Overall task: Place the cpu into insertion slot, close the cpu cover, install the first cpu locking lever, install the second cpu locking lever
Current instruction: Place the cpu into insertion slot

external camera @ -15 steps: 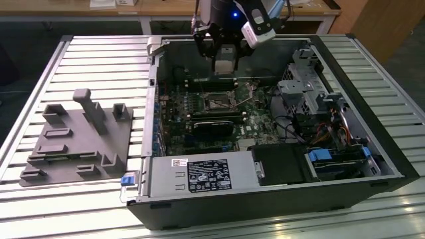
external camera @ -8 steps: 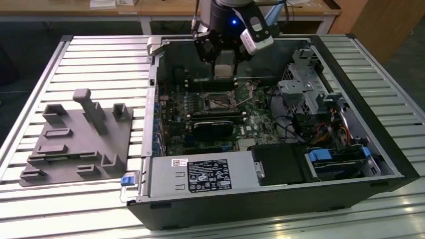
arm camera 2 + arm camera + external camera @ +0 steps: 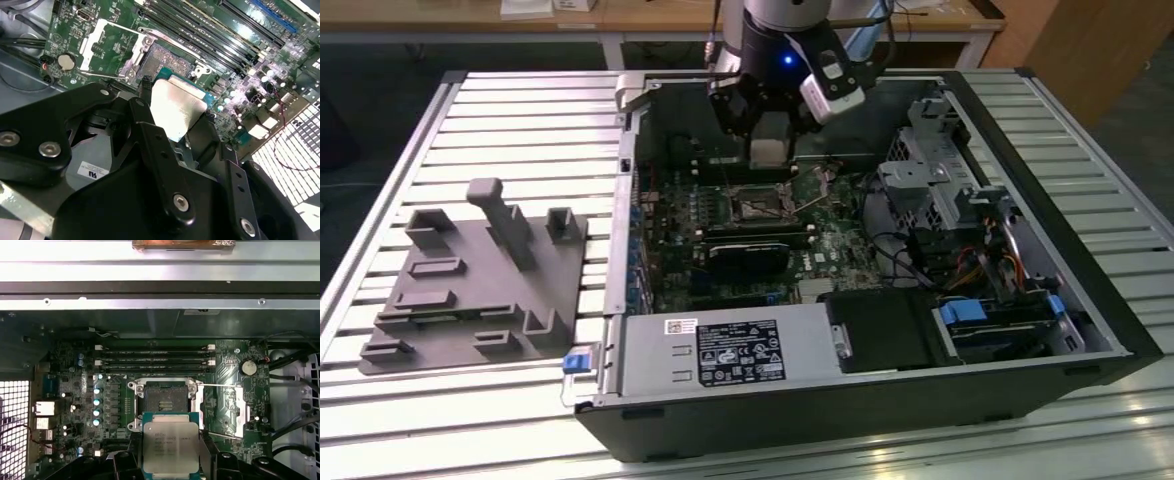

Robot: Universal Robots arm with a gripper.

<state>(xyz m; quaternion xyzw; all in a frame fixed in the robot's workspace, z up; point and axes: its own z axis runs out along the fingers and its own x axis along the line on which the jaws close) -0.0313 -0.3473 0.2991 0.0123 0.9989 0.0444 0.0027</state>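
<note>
Here, at the exterior view's left, a grey moulded fixture point(image 3: 474, 285) lies on the slatted counter point(image 3: 520, 110). Further right stands the open computer case point(image 3: 854, 425). Over its green board hangs the gripper point(image 3: 771, 152), clamped on the cpu point(image 3: 170, 450) by two opposite edges. In the first wrist view the cpu is held above the board, just beside the insertion slot point(image 3: 165, 402), not seated in it. The slot's dark centre is uncovered, and the cpu cover point(image 3: 237, 415) is swung open beside it.
</note>
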